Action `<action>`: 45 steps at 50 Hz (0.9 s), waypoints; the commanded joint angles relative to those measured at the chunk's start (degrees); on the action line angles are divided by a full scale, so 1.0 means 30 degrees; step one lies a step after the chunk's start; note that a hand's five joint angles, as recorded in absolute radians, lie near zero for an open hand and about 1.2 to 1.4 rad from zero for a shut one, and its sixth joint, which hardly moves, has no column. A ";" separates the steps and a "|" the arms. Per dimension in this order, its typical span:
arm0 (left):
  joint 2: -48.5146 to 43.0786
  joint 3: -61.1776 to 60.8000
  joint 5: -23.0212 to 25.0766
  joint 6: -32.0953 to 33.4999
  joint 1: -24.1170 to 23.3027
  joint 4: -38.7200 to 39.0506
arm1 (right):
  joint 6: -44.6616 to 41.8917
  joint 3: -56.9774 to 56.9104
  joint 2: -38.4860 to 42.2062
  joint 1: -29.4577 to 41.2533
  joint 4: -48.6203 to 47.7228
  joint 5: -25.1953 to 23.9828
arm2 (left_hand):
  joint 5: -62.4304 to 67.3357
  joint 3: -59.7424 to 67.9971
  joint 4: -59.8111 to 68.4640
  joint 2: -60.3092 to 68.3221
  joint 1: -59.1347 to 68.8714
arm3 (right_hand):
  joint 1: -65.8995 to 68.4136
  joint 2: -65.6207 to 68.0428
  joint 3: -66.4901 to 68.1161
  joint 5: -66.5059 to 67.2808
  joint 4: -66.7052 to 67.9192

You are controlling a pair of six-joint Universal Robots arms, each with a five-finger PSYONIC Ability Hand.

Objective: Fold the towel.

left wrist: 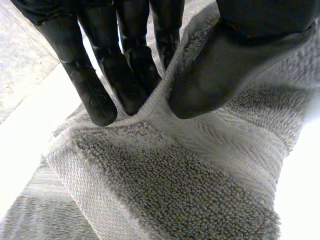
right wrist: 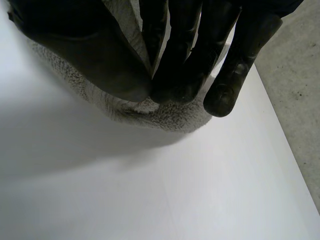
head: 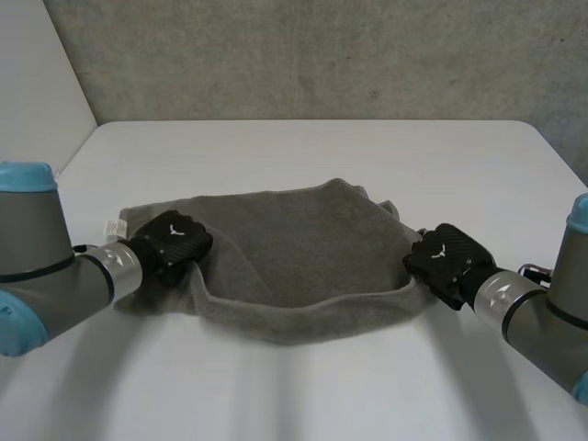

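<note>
Head view, largest first: white bench, cut off at 6 o'clock by the frame and partly covered by both arms. On its middle, grey towel, long axis running 9 to 3 o'clock. Far half flat; near edge raised and sagging toward 6 o'clock between the two grips. Near corners hidden under the hands. At the 9 o'clock end, left hand; at the 3 o'clock end, right hand. Grip itself concealed beneath the backs of both.

Left wrist view: fingers and thumb pinching a ridge of the towel's edge.

Right wrist view: thumb and fingers closed on a bunched corner, rest of the cloth behind the palm.

Small white label on the towel at 9 o'clock of the left hand, print unreadable.
</note>
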 commanded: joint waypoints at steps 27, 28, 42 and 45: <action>-0.1515 1.8793 -0.6959 -0.3063 -0.1232 -0.0518 | 0.6345 -1.7126 0.1618 0.1681 -0.0169 0.0169 | 0.1622 0.1866 0.0998 0.1675 0.2424 | 0.1738 0.1876 0.1432 0.1180 0.1258; -0.1517 2.1055 -0.7225 -0.4465 -0.1232 -0.0136 | 0.7576 -1.7334 0.1092 0.1652 -0.1870 0.0640 | 0.1622 0.1866 0.0998 0.1675 0.2424 | 0.1738 0.1876 0.1432 0.1180 0.1258; 0.1266 1.5511 -0.6378 -0.8845 -0.1173 0.0190 | 0.9141 -1.2561 -0.0349 0.1593 -0.2151 0.0176 | 0.1622 0.1866 0.0998 0.1675 0.2424 | 0.1738 0.1876 0.1432 0.1180 0.1258; 0.2819 1.0121 -0.4562 -0.8816 -0.0763 0.2270 | 0.8321 -1.0276 -0.0408 0.1593 -0.2122 -0.0615 | 0.1622 0.1866 0.0998 0.1675 0.2424 | 0.1738 0.1876 0.1432 0.1180 0.1258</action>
